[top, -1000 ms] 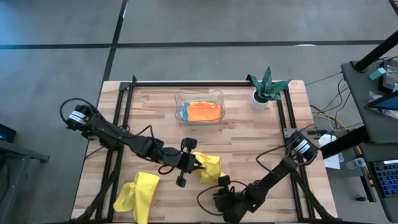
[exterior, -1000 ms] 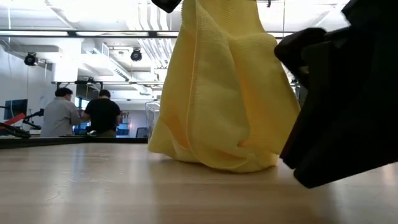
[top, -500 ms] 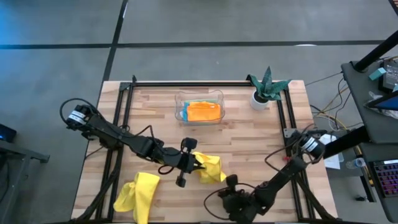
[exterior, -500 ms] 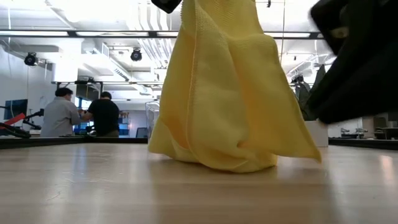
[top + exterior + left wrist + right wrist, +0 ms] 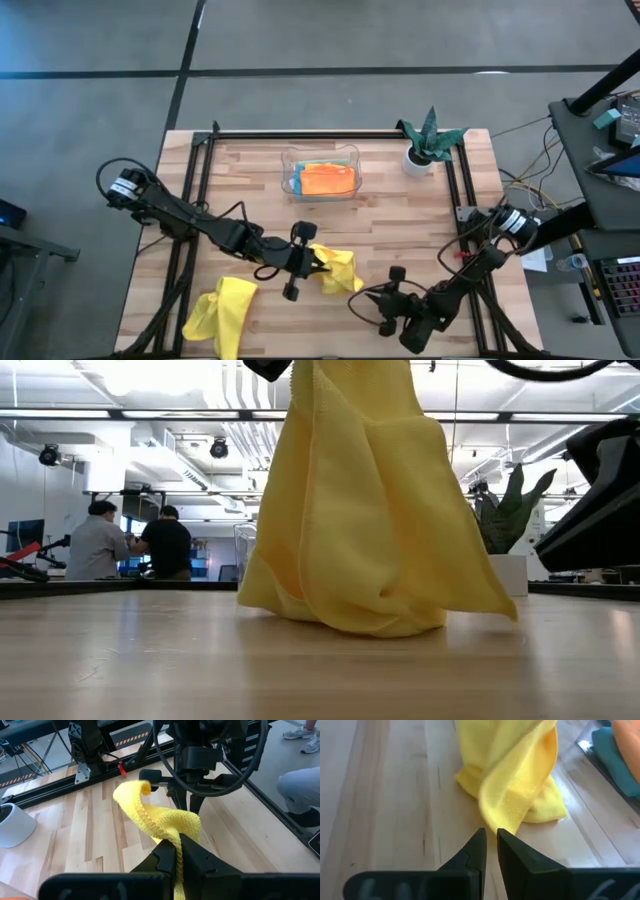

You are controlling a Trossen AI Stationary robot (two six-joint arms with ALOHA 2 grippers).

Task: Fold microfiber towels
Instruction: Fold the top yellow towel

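A bright yellow towel [image 5: 338,270] hangs near the middle of the table's near half from my left gripper [image 5: 313,262], which is shut on it. Its lower folds [image 5: 350,615] rest on the wood. My right gripper [image 5: 368,298] stands a little to the towel's right, low over the table, pointing at it. Its fingers [image 5: 481,845] are all but shut, with nothing between them, just short of the towel's lowest fold [image 5: 502,815]. Another yellow towel [image 5: 222,312] lies crumpled by the near left corner. Orange and turquoise towels [image 5: 325,178] lie in the clear tray. My left gripper pinches a bunched fold high on the yellow towel [image 5: 176,851] between its two fingers, which slant down from the table's left side. How many layers it has, I cannot tell. The towel hangs slack below the fingers, with its bottom and one corner [image 5: 505,610] on the table.
The clear tray [image 5: 292,160] stands at the far middle of the table, and a small plant in a white pot [image 5: 422,150] at the far right. Black rails run along the table's left, right and far sides. People stand in the room beyond the table [image 5: 135,545].
My right gripper has drawn back from the hanging towel toward the table's right edge and has rolled as it went. In the low view it no longer covers the towel's right side, and that side's corner now shows lying out on the table.
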